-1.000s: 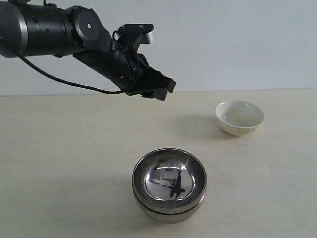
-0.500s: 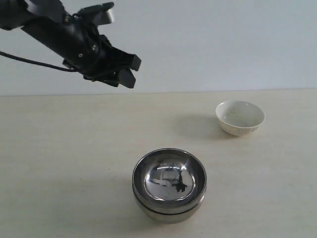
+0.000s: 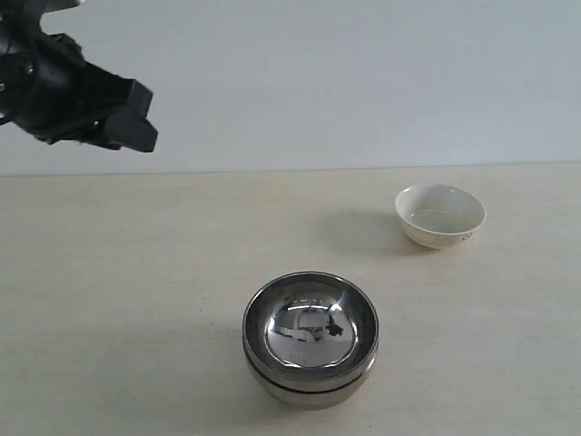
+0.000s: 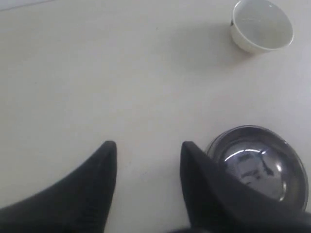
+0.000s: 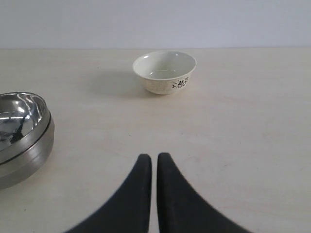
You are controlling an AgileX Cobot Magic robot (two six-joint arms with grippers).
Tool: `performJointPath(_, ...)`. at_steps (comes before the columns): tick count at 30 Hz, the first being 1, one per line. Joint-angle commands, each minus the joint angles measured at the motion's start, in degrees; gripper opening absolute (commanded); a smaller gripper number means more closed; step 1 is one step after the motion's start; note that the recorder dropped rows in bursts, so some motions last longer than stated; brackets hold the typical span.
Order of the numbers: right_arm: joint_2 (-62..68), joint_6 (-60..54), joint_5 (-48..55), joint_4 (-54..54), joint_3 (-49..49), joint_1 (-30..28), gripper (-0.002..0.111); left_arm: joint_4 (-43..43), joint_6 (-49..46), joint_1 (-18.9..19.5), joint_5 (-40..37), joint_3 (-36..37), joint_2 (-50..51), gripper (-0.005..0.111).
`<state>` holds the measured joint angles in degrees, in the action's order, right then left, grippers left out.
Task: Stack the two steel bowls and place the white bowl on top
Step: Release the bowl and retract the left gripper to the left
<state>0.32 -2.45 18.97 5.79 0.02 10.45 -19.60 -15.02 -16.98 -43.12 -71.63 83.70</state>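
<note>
1. Two round, mirror-finish steel bowls point(image 3: 310, 341) sit nested one inside the other near the front of the pale, matte bench point(image 3: 136, 272). A thin dark seam between their grey rims marks where the upper bowl rests in the lower.
2. The upper bowl is empty. Its polished, deeply curved inside carries only warped reflections.
3. One small cream-white ceramic bowl point(image 3: 440, 216) stands upright by itself on the bench. In the exterior view it is farther back and to the right, well apart from the steel bowls and not on the stack.
4. The cream-white ceramic bowl is also empty. It is glossy inside and faintly speckled outside, and the right wrist view shows a small dark flower mark on its wall.
5. It is clearly narrower than the steel bowls, with a gently flared rim and a rounded wall.
6. The black left hand point(image 4: 148, 143) hangs high over the left side of the bench, well apart from all the bowls. Its two tapered fingers stand spread with bare bench showing between them, and they grip nothing.
7. The right hand point(image 5: 154, 156) is outside the exterior view. Its wrist view shows two black curved fingers drawn together with only a thin slit between them, holding nothing. They are over bare bench, with the steel bowls off to one side and the cream-white ceramic bowl ahead.
</note>
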Motion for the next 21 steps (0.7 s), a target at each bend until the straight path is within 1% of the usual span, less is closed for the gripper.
performJointPath(1, -0.3, -2.1, -3.4, -0.6, 0.0, -0.2, 0.000, 1.1, -0.3, 2.2, 2.7, 5.8, -3.8, 0.041)
performJointPath(3, -0.3, -0.2, -6.2, 0.6, 0.0, -0.2, 0.000, 1.1, -0.3, 2.7, 4.4, 8.2, -4.8, 0.041)
performJointPath(4, -0.3, 2.8, -7.8, 2.9, 0.0, -0.1, 0.000, 1.0, -0.3, 2.7, 5.1, 9.2, -5.1, 0.041)
performJointPath(8, -0.3, 14.6, -10.2, 16.9, 0.0, -0.1, 0.000, -2.5, -0.3, 2.7, 5.8, 10.9, -5.6, 0.041)
performJointPath(9, -0.3, 16.5, -10.7, 18.6, 0.0, -0.1, 0.000, -2.8, -0.3, 2.7, 5.6, 11.4, -5.6, 0.041)
performJointPath(13, -0.3, 19.9, -12.9, 20.1, 0.0, -0.1, 0.000, -3.4, -0.4, 2.7, 5.1, 12.8, -5.6, 0.041)
performJointPath(16, -0.3, 27.3, -19.0, 23.9, 0.0, -0.1, 0.000, -3.5, -1.5, 2.7, 5.8, 14.1, -5.6, 0.041)
performJointPath(18, -0.3, 32.1, -22.3, 24.0, 0.0, -0.1, 0.000, -3.5, -1.5, 2.7, 6.3, 14.8, -5.6, 0.041)
performJointPath(21, -0.3, 33.9, -25.3, 24.0, 0.0, -0.1, 0.000, -3.8, -1.5, 2.7, 6.8, 16.6, -5.6, 0.041)
